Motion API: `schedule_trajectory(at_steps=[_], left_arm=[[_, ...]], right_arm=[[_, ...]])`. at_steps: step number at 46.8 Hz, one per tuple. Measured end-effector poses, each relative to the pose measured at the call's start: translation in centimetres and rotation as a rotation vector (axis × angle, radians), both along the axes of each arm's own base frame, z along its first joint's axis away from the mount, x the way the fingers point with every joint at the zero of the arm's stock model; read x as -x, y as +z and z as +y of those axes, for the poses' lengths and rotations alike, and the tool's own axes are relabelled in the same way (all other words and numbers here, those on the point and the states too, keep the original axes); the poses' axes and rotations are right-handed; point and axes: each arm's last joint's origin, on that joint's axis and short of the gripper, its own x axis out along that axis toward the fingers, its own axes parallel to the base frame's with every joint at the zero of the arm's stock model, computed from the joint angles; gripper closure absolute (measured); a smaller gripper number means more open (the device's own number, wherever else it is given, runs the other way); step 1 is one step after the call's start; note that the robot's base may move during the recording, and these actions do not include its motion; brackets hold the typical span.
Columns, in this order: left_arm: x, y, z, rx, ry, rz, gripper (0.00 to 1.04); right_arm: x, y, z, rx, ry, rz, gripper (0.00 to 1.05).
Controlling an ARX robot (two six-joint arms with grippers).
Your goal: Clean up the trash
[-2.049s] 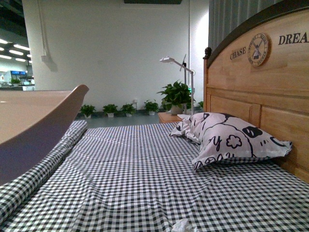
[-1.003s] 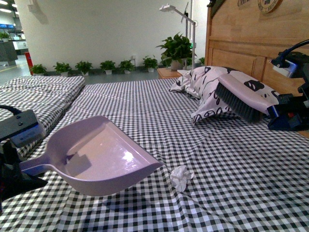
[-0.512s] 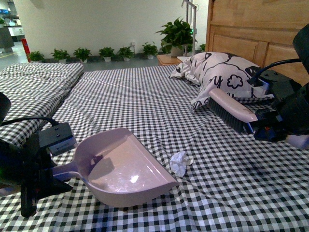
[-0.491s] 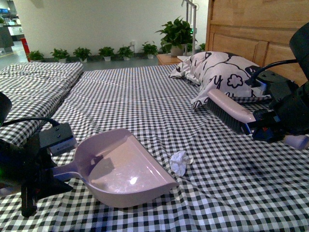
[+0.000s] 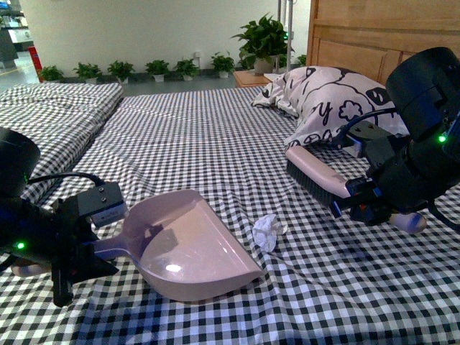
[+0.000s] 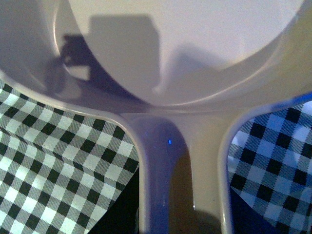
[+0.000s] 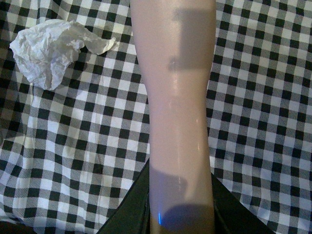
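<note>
The trash, a small crumpled white paper wad point(image 5: 266, 232), lies on the checked bedsheet, and it shows again in the right wrist view as the same wad point(image 7: 48, 48). Just left of it rests the lilac dustpan point(image 5: 187, 248), its open lip almost touching the wad; my left gripper point(image 5: 97, 248) is shut on its handle point(image 6: 178, 175). To the wad's right, the lilac brush point(image 5: 316, 176) hovers low over the sheet, bristles down. My right gripper point(image 5: 359, 198) is shut on the brush handle point(image 7: 178, 122).
A white pillow with black doodles point(image 5: 330, 97) leans on the wooden headboard point(image 5: 381, 36) just behind the brush. A folded checked quilt point(image 5: 50, 118) lies at the far left. Potted plants point(image 5: 266, 39) and a nightstand stand beyond the bed.
Both arms have come down and closer. The dustpan dropped onto the sheet beside the wad, and the brush swung away from the pillow, lower and toward the wad.
</note>
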Motion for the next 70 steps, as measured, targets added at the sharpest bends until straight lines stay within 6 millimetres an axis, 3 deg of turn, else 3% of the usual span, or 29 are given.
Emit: schedule_trajectory(at_steps=[17, 33, 42, 52, 57, 61, 70], left_arm=[[-1.1, -1.3, -1.7, -0.013, -0.037, 0.024, 0.81], [-1.4, -1.7, -2.1, -0.017, -0.046, 0.061, 0.81], [-1.5, -1.6, -2.0, -0.018, -0.044, 0.063, 0.81], [-1.5, -1.6, -1.9, -0.015, -0.043, 0.063, 0.81], [-1.4, -1.6, -1.9, -0.014, -0.042, 0.066, 0.81], [-1.5, -1.6, -1.8, -0.015, -0.040, 0.065, 0.81], [-1.5, -1.6, -1.8, -0.012, -0.040, 0.066, 0.81]], right_arm=[[-0.6, 0.2, 0.4, 0.022, -0.008, -0.038, 0.86], [-0.9, -2.6, 0.8, 0.152, 0.002, -0.061, 0.86], [0.6, -5.2, 2.3, 0.291, 0.092, -0.039, 0.86], [3.7, -6.9, 4.7, 0.285, 0.253, 0.051, 0.86], [5.2, -6.5, 6.0, 0.198, 0.331, 0.102, 0.86], [6.4, -5.0, 7.4, 0.040, 0.414, 0.150, 0.86], [6.5, -1.2, 9.3, -0.215, 0.445, 0.153, 0.86]])
